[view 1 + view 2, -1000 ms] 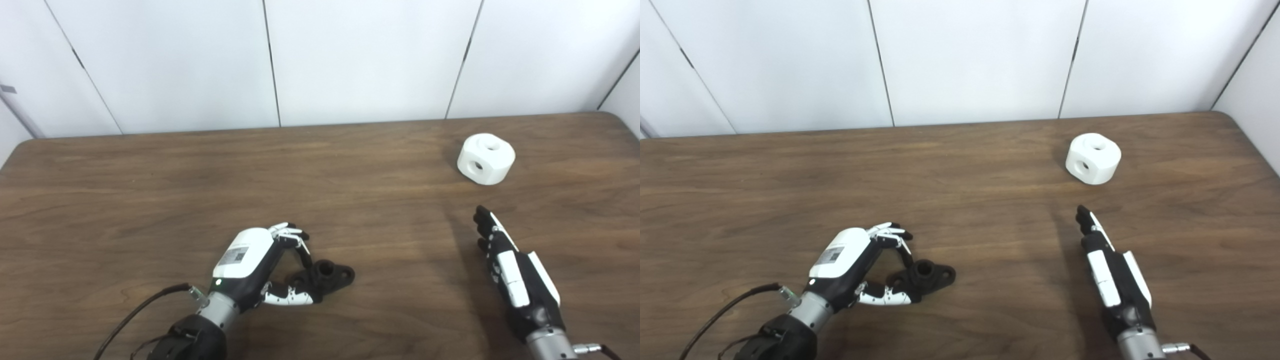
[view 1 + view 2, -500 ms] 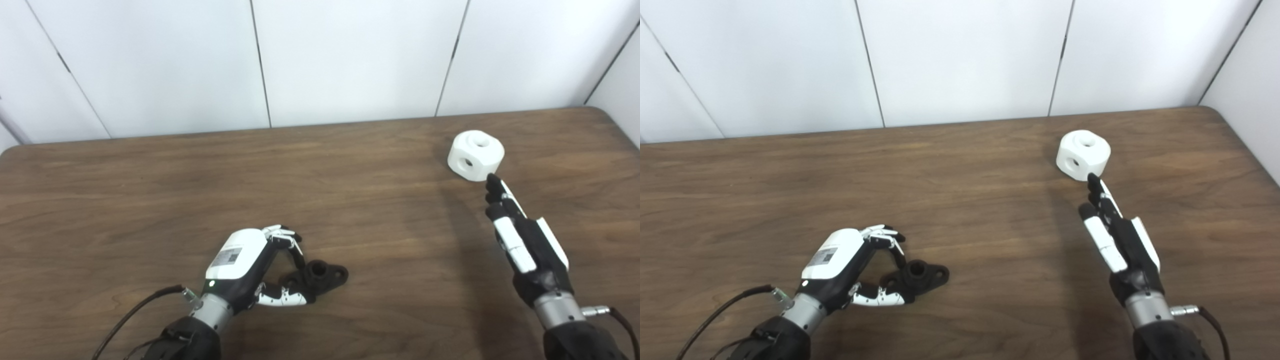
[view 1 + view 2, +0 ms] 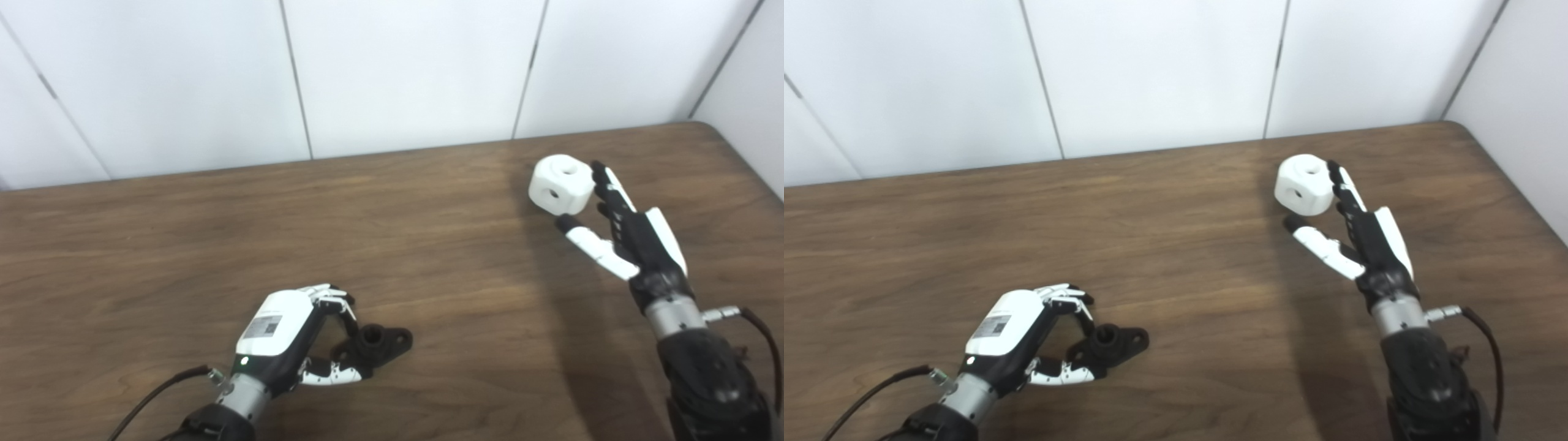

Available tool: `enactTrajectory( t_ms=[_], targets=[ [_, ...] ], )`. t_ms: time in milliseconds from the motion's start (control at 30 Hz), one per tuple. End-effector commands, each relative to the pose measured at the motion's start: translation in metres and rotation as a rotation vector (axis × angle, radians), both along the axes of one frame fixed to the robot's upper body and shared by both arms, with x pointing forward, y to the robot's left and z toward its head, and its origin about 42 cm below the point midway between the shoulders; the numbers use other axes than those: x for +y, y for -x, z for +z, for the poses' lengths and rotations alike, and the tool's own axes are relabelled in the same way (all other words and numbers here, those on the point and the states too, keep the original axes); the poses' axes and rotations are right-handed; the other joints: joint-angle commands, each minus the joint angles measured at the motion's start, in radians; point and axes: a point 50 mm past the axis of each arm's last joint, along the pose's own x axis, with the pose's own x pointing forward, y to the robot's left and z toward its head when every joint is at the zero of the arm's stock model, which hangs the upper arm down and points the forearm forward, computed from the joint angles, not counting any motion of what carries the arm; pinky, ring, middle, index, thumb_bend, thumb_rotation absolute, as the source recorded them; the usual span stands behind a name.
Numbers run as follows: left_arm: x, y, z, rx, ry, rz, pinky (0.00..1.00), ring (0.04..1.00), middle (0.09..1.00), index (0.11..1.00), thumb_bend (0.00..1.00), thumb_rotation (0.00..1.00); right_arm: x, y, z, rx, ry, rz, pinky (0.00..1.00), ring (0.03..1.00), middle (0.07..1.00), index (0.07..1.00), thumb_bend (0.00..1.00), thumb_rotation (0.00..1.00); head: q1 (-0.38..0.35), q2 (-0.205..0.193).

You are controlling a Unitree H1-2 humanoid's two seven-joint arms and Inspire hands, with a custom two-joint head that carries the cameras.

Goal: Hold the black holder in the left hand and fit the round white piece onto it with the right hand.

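Our right hand (image 3: 618, 229) has reached the white piece (image 3: 561, 184) (fingers spread, gripping nothing); we close squarely while the left hand (image 3: 288, 343) pinches the black holder (image 3: 375, 343).

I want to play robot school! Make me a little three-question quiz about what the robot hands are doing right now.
1. True or false: the right robot hand has lifted the round white piece off the table.
2. The left robot hand is next to: A) white piece B) black holder C) nothing.
3. Fill in: the right robot hand's fingers are spread ____ beside the white piece.

Key: 1 false, it sits on the table; 2 B; 3 open.
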Motion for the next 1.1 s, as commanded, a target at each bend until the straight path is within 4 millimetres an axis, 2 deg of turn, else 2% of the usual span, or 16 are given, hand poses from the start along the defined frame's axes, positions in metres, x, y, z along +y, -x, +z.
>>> enactTrajectory(
  t_ms=[0,200,300,500,633,1067],
  targets=[
    [0.013,0.01,-0.025,0.12,-0.066,0.018,0.87,0.87,0.78,0.487,0.52,0.05,-0.003,-0.011,0.02,-0.087,0.055,-0.012,0.97,0.978,0.987,0.964,0.68,0.63,-0.005,-0.005],
    [0.017,0.013,-0.028,0.121,-0.072,0.019,0.86,0.865,0.773,0.486,0.52,0.05,-0.01,-0.029,0.027,-0.105,0.082,-0.032,0.95,0.97,0.982,0.959,0.72,0.62,-0.026,-0.016],
    [0.02,0.013,-0.029,0.132,-0.069,0.017,0.86,0.867,0.776,0.486,0.52,0.05,-0.011,-0.035,0.03,-0.086,0.124,-0.043,0.99,0.996,0.997,0.962,0.74,0.6,-0.043,-0.02],
    [0.027,0.015,-0.03,0.124,-0.076,0.018,0.85,0.86,0.769,0.486,0.52,0.05,-0.017,-0.053,0.038,-0.045,0.203,-0.06,1.0,1.0,1.0,0.956,0.81,0.53,-0.105,-0.033],
    [0.031,0.014,-0.03,0.138,-0.077,0.026,0.85,0.865,0.769,0.486,0.52,0.05,-0.019,-0.066,0.042,-0.033,0.253,-0.075,1.0,1.0,1.0,0.96,0.85,0.53,-0.156,-0.03],
    [0.045,0.012,-0.032,0.127,-0.087,0.016,0.83,0.848,0.755,0.486,0.52,0.05,-0.03,-0.1,0.043,0.007,0.298,-0.126,0.99,1.0,1.0,0.961,0.87,0.5,-0.204,-0.031]
  ],
)
